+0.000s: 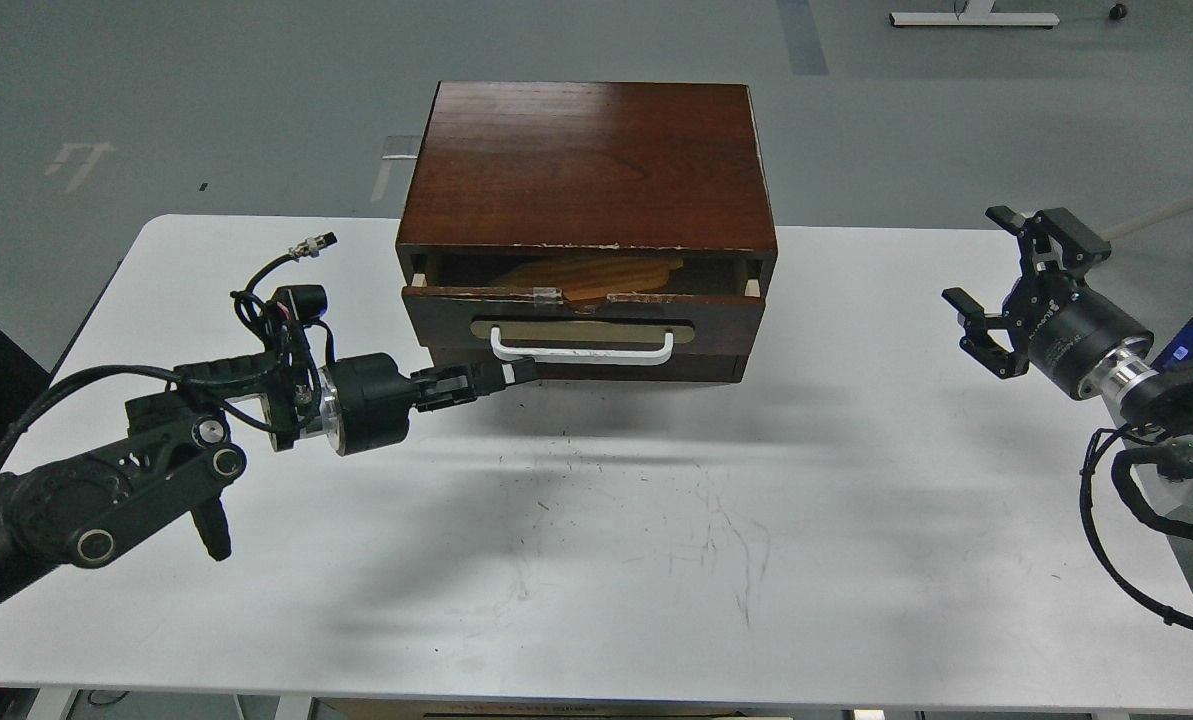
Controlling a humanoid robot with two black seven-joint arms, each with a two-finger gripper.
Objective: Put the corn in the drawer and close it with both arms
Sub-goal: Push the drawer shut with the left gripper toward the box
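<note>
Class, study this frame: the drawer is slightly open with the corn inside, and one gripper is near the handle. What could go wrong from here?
1. The yellow-orange corn cob lies high in the dark reddish-brown wooden drawer, near the chipped top edge; closing might jam it.
2. The black left gripper sits low at the left end of the white bar handle, so an off-centre push may skew the drawer or shift the brown wooden cabinet on the white table.
3. The black right gripper, open, hangs far away, giving no bracing.

The scene is viewed from the robot's head, forward and downward. The white table (596, 560) is seen near, grey floor beyond.
</note>
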